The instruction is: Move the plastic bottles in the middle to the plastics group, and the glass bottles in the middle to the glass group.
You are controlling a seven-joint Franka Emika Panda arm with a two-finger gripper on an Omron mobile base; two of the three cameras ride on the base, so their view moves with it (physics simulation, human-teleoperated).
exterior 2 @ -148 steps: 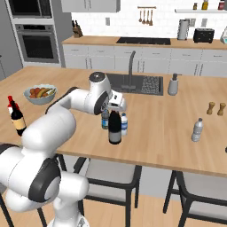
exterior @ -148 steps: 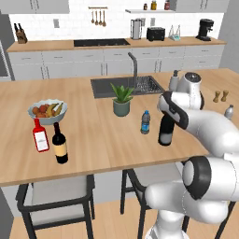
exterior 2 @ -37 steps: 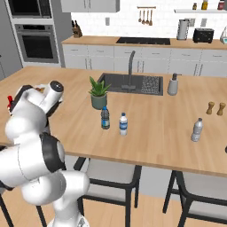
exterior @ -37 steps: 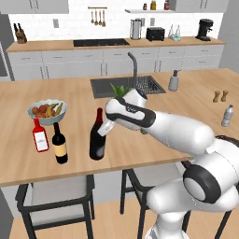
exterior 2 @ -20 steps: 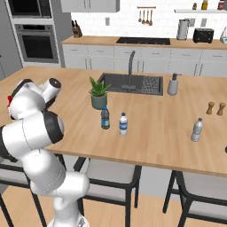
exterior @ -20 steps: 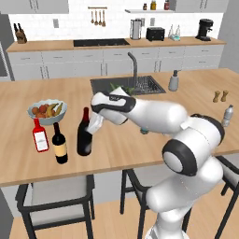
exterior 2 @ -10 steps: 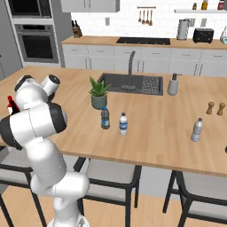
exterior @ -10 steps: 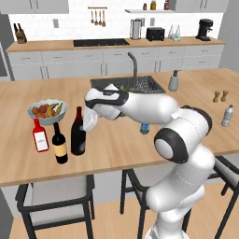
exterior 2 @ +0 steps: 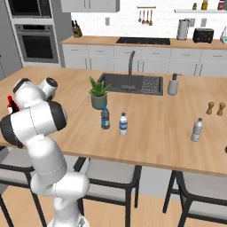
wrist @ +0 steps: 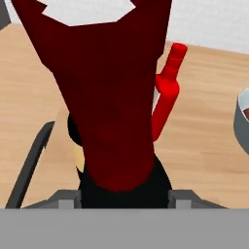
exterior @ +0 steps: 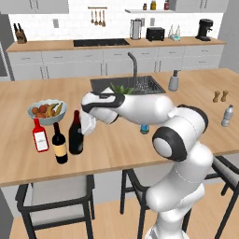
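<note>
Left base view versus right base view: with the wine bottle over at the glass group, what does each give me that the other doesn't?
Left base view: the fruit bowl, the tan-label wine bottle, and the tall wine bottle standing right beside it with the gripper at it. Right base view: the blue-label water bottle unobstructed, a small dark bottle next to it, and the potted plant in full. Both: the sink, the pale grey bottle and the pepper mills.
</note>
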